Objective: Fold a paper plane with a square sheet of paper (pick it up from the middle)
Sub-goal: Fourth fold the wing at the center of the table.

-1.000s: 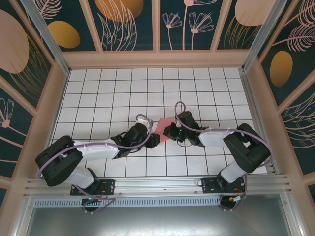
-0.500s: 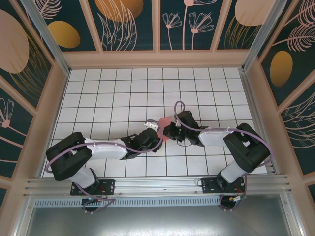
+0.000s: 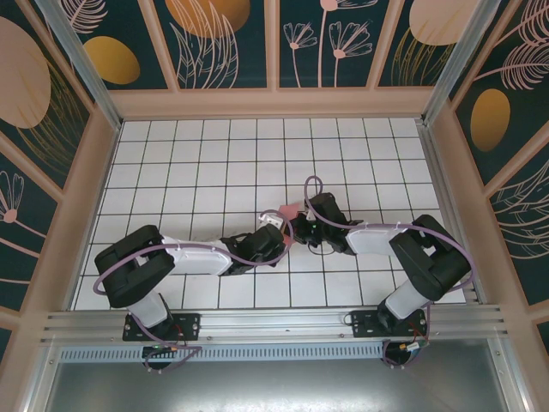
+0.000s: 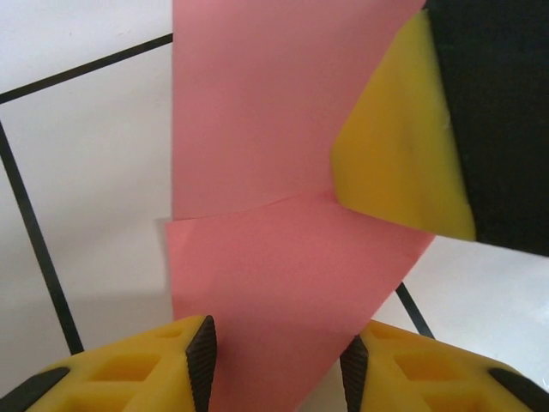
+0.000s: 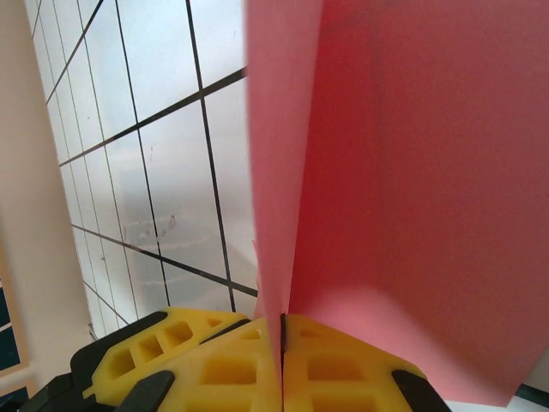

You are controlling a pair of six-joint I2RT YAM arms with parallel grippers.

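Note:
The square sheet of paper [image 4: 257, 129] is salmon pink and folded, with a crease across it and a pointed lower corner. My right gripper [image 5: 282, 319] is shut on its folded edge, and the paper [image 5: 412, 172] stands up from the closed jaws. My left gripper [image 4: 279, 345] is open, its two pads either side of the sheet's lower flap with a gap to each. A yellow finger of the right gripper [image 4: 403, 146] shows at the upper right. From above, both grippers meet mid-table: the left gripper [image 3: 276, 233], the right gripper [image 3: 297, 229], and the paper [image 3: 288, 210] between them.
The white gridded table [image 3: 189, 163] stretches behind and to both sides of the grippers. Patterned walls [image 3: 274, 43] close it in at the back and sides. An aluminium rail [image 3: 274, 322] runs along the near edge by the arm bases.
My left arm has lowered its gripper beside the paper, with its jaws a little narrower. The right gripper has stayed put, holding the paper.

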